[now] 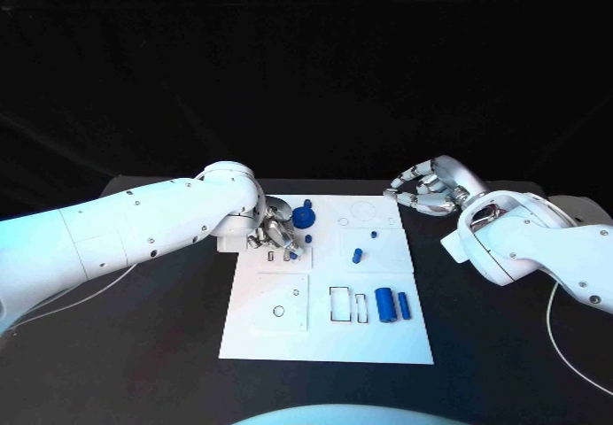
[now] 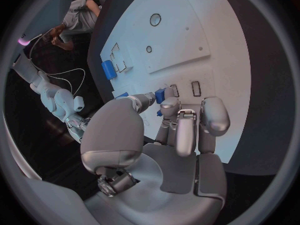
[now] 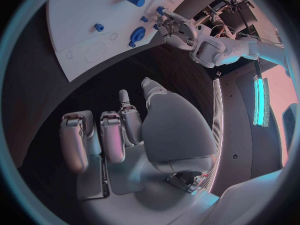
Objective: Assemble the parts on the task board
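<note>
Two white robot arms reach over a black table (image 1: 128,354) toward a white task board (image 1: 370,336) lying at its middle. The left hand (image 1: 277,235) is over the board's left side, and its fingertips (image 2: 167,104) reach for a small blue part (image 2: 160,95) beside two small rectangular slots. A round blue part (image 1: 304,216) stands just behind that hand. Near the board's front right, a thick blue cylinder (image 1: 384,305) and a thinner blue bar (image 1: 404,305) lie side by side. The right hand (image 1: 428,190) hovers off the board's far right corner, its fingers (image 3: 112,137) curled inward, holding nothing.
</note>
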